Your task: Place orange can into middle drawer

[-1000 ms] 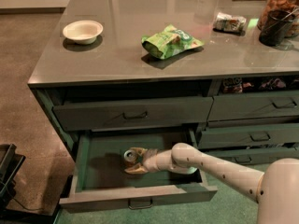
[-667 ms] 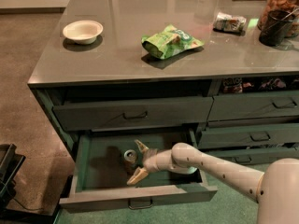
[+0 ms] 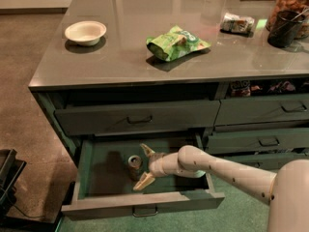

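Note:
The orange can (image 3: 134, 164) stands upright on the floor of the open middle drawer (image 3: 142, 207), left of centre. My gripper (image 3: 143, 166) reaches into the drawer from the right, just to the right of the can. Its two tan fingers (image 3: 143, 181) are spread wide apart and hold nothing. One finger points to the drawer's back, the other to its front. The can stands free beside the spread fingers.
A green snack bag (image 3: 175, 43) and a white bowl (image 3: 85, 32) lie on the grey countertop (image 3: 120, 62). A small packet (image 3: 236, 23) and a dark jar (image 3: 286, 24) stand at the back right. Shut drawers (image 3: 137, 118) are above and to the right.
A second ago my gripper was closed around the can. The fingers have opened and the gripper has drawn slightly right, leaving the can standing in the drawer.

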